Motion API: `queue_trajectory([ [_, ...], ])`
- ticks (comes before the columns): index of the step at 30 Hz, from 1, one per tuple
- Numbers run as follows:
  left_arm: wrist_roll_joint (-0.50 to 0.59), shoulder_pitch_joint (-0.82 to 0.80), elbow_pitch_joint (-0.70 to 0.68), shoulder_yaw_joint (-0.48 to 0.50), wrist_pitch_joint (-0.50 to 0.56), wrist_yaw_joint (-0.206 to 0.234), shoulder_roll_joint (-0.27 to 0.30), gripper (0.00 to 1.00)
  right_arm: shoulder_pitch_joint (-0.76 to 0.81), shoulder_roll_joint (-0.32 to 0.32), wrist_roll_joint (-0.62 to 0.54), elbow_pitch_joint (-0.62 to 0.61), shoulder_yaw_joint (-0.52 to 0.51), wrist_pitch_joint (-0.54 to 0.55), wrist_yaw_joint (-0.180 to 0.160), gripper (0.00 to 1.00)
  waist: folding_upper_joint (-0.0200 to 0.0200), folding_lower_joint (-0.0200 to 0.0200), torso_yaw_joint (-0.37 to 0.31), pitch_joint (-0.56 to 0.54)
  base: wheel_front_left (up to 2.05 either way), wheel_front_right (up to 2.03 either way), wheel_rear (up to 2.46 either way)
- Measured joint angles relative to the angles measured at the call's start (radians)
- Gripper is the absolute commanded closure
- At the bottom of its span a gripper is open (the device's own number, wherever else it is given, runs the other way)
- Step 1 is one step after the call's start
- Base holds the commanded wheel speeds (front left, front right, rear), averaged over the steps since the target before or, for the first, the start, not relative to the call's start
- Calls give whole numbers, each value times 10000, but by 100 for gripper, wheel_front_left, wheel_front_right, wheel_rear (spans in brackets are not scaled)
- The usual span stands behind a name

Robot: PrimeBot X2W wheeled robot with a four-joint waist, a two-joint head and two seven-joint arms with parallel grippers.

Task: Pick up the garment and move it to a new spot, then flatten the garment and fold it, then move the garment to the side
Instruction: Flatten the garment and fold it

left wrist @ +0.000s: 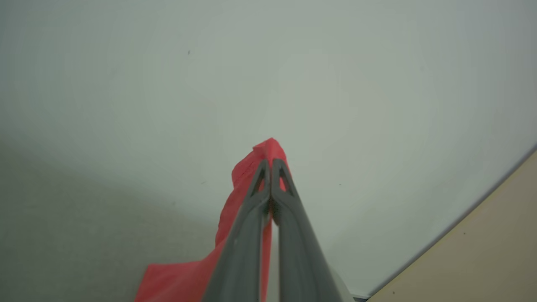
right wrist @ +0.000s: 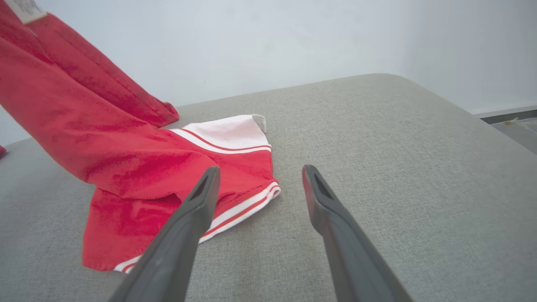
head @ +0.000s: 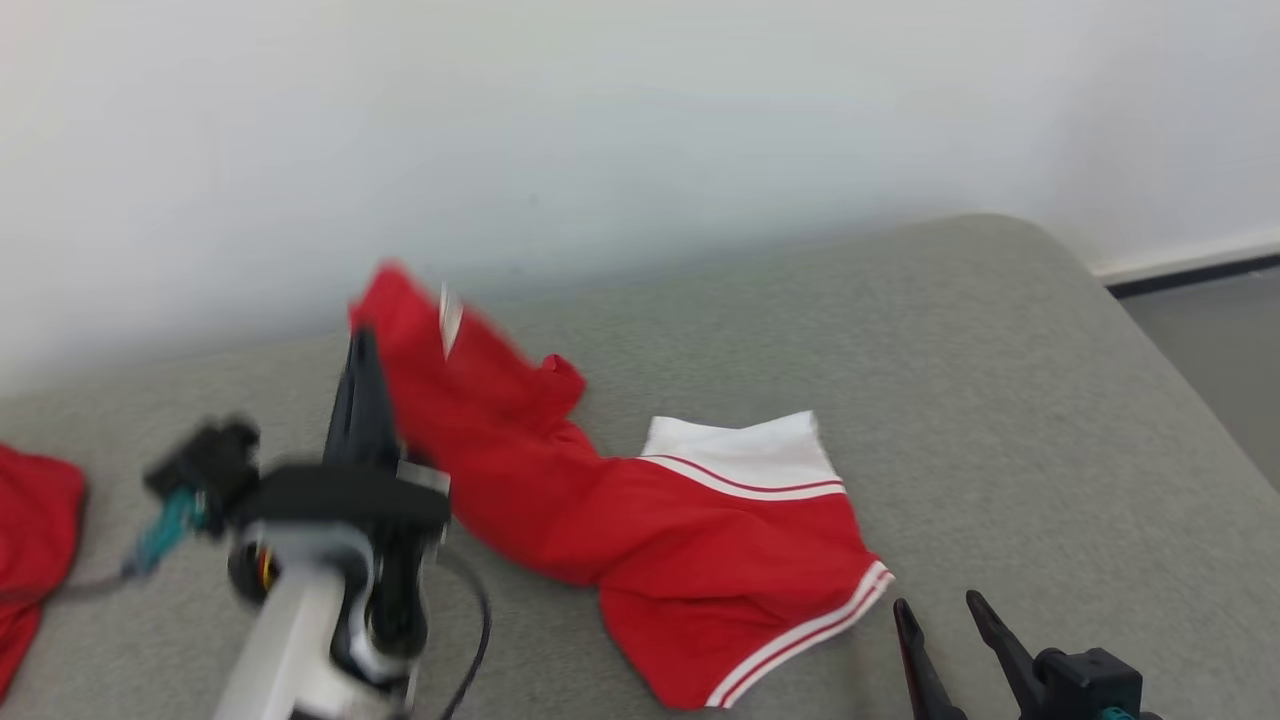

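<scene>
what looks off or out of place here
The red garment is twisted and half lifted off the grey cushion, one end pinched in the shut left gripper. Another red cloth lies at its left edge.

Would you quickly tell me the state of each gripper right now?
Left gripper: closed, holding one end of the red garment.
Right gripper: open, holding nothing.

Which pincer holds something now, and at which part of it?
The left pincer pinches the red garment at its raised end; the right pincer is open and empty.
</scene>
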Motion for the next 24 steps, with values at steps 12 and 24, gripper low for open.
queue_trajectory([
  [12, 499, 3544, 313, 1034, 2, 464, -136, 95, -55, 6, 29, 38, 100, 21, 0, 0, 0, 0, 1389, -391, 0, 0, 0],
  [24, 453, 4891, 1131, 711, 2, 362, -199, 0, 85, 6, 6, -27, -69, 33, 0, 0, 0, 0, 1297, -551, 0, 0, 0],
])
